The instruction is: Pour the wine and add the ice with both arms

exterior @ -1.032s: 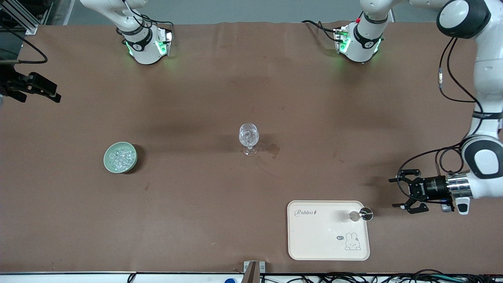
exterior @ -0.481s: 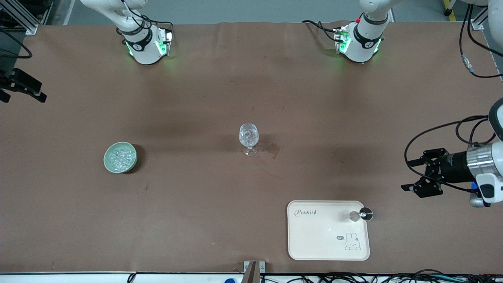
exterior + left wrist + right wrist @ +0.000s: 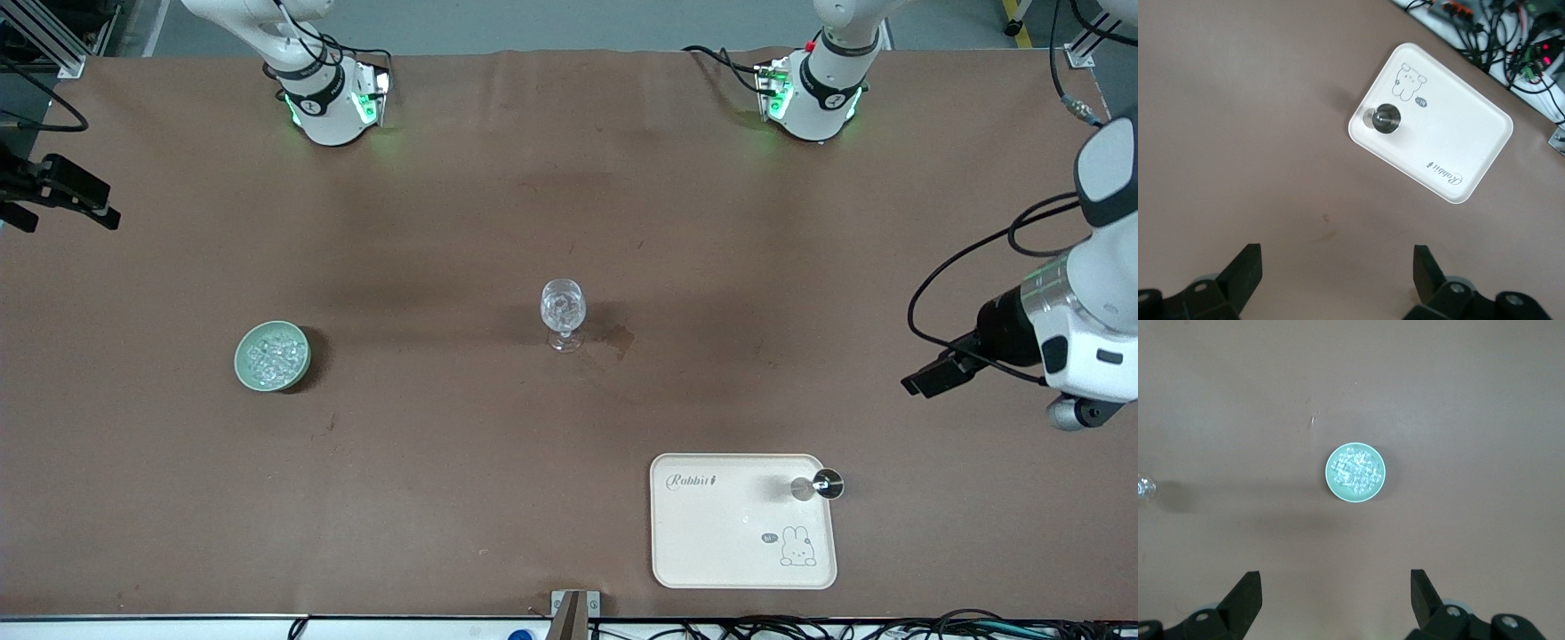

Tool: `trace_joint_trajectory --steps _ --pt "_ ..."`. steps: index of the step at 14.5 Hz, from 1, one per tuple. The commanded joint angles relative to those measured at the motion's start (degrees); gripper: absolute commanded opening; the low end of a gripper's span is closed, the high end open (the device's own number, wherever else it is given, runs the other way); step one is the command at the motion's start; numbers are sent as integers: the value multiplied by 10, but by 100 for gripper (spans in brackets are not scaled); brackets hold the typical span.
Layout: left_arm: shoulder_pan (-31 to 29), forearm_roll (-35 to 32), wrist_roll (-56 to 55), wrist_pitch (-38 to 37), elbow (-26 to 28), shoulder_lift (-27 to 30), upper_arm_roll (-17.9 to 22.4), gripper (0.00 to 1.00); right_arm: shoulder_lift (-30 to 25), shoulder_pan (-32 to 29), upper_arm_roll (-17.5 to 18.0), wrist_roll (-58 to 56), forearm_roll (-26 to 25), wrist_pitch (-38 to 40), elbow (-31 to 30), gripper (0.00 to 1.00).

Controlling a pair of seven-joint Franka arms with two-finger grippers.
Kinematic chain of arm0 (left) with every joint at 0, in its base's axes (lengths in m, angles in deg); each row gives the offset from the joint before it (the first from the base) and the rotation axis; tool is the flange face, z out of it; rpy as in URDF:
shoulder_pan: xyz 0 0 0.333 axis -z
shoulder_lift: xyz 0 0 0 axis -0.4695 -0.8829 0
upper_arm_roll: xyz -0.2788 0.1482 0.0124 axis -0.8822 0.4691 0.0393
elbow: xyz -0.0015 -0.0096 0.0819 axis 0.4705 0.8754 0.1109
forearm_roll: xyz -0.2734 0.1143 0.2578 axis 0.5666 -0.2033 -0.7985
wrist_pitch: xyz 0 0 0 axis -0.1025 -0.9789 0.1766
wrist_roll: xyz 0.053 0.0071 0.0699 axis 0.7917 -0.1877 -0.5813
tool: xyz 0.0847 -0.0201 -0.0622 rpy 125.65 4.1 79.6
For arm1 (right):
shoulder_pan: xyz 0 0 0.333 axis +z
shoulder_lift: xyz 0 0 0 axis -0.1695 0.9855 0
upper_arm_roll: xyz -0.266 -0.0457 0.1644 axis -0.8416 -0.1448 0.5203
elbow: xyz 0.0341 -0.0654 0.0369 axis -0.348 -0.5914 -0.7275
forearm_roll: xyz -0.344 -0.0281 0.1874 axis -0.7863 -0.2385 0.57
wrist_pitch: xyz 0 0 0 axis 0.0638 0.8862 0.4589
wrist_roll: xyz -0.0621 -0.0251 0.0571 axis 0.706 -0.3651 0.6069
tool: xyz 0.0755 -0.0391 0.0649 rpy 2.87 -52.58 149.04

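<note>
Both hands hang open and empty: right hand stays high, well to the side of the pale-green ceramic bowl of glassy ice, left hand rising.

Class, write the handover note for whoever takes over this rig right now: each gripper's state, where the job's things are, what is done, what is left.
Left gripper: open, empty, over bare table toward the left arm's end.
Right gripper: open, empty, at the right arm's end of the table, looking down on the green bowl.
Ice: heaped in the green bowl.
Stemmed glass: upright mid-table, clear lumps inside; no wine colour is visible.
Small metal cup: on the cream tray's corner.
Done: ice appears added, cup set down.
Left: check the pour; neither arm holds anything.
</note>
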Motion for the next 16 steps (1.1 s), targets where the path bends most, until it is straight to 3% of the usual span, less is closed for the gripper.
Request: trace_joint_trajectory --steps 1,4,6,10,12,16 --pt "5 -22 84 -11 21 64 10 100 -3 -1 1 -13 2 9 -4 98" --pt "111 24 223 -42 31 133 162 100 -4 -1 1 -13 2 9 -7 98" --pt "163 65 280 -58 47 169 243 100 -4 0 1 -12 2 8 -7 98" --pt "272 141 337 -56 136 258 387 100 -4 0 1 -12 2 9 -7 98" --pt "300 145 344 -50 175 292 419 100 -4 0 1 -12 2 9 -7 98" --pt "312 144 351 -54 208 321 422 100 -4 0 1 -12 2 9 -7 98"
